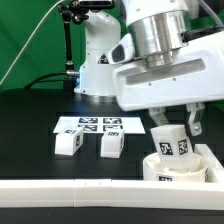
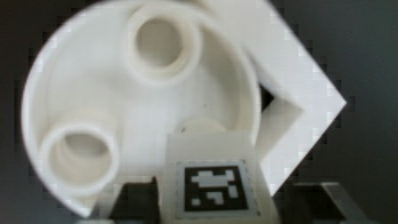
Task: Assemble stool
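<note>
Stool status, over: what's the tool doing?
Tool shut on one leg, at seat disc. Two loose legs on table. Nothing seen blocking.

The white Panda arm reaches down from above with its wrist tilted. Its two-finger tool points down at a slant, the fingers half-closed against opposite sides of a short blocky white tagged leg.

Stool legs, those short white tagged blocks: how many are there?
3. On the table, the first leg stands beside the second leg; the third leg is held by the end effector at the seat disc. More may be hidden.
</note>
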{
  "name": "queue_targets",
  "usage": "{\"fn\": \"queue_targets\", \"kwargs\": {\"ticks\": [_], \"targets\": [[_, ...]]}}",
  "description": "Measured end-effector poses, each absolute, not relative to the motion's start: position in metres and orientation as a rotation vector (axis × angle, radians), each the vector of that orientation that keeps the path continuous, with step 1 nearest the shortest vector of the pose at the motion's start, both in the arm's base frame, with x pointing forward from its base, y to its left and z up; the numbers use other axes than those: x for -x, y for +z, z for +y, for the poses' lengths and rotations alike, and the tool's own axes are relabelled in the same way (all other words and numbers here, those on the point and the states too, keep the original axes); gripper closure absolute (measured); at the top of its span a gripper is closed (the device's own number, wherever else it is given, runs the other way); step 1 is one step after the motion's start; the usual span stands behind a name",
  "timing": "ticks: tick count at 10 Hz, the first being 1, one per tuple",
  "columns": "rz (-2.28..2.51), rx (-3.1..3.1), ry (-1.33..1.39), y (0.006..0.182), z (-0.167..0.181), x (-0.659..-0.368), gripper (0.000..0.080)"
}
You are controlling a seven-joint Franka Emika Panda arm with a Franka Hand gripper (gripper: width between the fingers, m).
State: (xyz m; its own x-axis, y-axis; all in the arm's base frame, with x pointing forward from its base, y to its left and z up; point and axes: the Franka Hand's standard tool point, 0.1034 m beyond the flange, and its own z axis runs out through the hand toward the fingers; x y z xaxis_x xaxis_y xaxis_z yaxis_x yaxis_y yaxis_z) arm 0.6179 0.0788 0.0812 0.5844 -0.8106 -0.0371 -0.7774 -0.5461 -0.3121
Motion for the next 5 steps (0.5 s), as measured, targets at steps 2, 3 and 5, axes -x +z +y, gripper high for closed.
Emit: {"fn": "queue_targets", "kwargs": {"ticks": [2, 3, 5], "targets": [[1.393, 2.465, -0.147, 0.0818, 0.0840, -0.6191, 0.0462], [1.450, 2.418, -0.136, 0.0828, 0.0811, -0.6209, 0.0462], [1.600, 2.296, -0.097, 0.0846, 0.0843, -0.6227, 0.0462]]}}
